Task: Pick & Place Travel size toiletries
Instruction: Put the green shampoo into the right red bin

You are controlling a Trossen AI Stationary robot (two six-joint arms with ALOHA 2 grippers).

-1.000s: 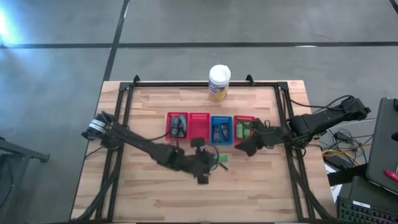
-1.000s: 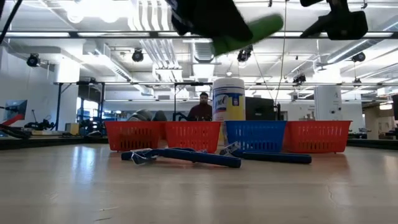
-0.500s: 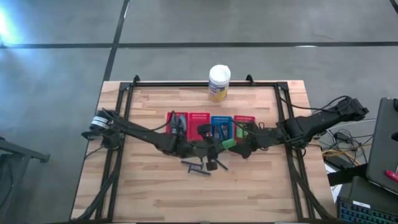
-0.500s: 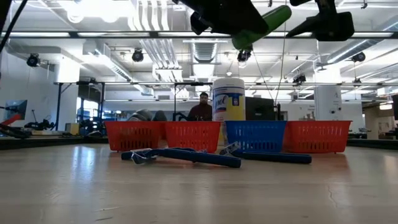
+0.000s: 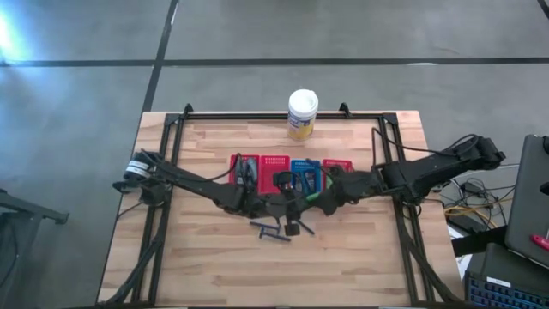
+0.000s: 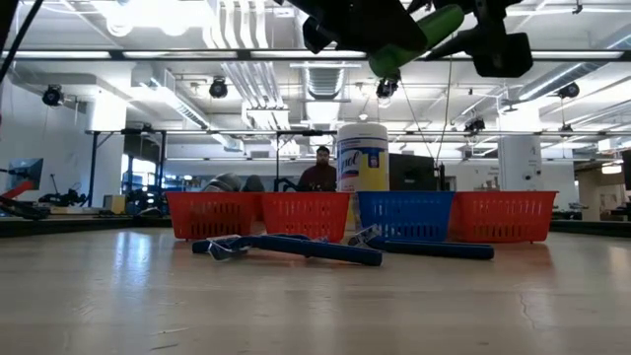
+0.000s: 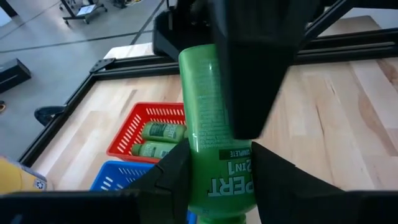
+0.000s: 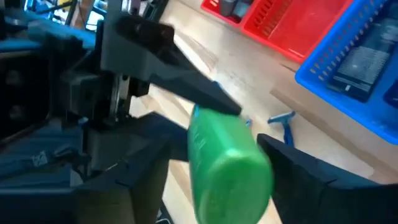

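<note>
A bright green little bottle point(image 5: 314, 196) hangs in the air above the table's middle, near the baskets. My left gripper point(image 5: 296, 204) is shut on it; the left wrist view shows the bottle point(image 7: 214, 124) between my fingers. My right gripper point(image 5: 326, 196) is open, and its fingers stand on either side of the bottle's free end point(image 8: 231, 167). In the low view the bottle point(image 6: 422, 33) slants upward out of my left gripper point(image 6: 370, 28) toward my right gripper point(image 6: 485, 41). Three dark blue sticks point(image 6: 296, 247) point(image 6: 424, 248) lie flat on the table. My left gripper pinches the green bottle by its printed body point(image 7: 231, 167) near one end, one finger point(image 7: 171, 177) on each side. The bottle is lifted clear of the table and tilted, its other end sticking out past the fingers. My right gripper's open fingers point(image 8: 305, 177) flank that free end; whether they touch it, I cannot tell.
Four mesh baskets stand in a row: red with grey tubes point(image 5: 244, 172), red point(image 5: 275, 170), blue point(image 5: 304, 176), red with green bottles point(image 7: 155, 140). A white canister with a yellow label point(image 5: 302, 113) stands behind them. Bare wood point(image 5: 257, 266) lies toward the near edge.
My left gripper has carried the green bottle from the table's near middle toward the far edge and right, up to the baskets, then held still. My right gripper has moved left toward the bottle until its open fingers stand around the bottle's free end.
</note>
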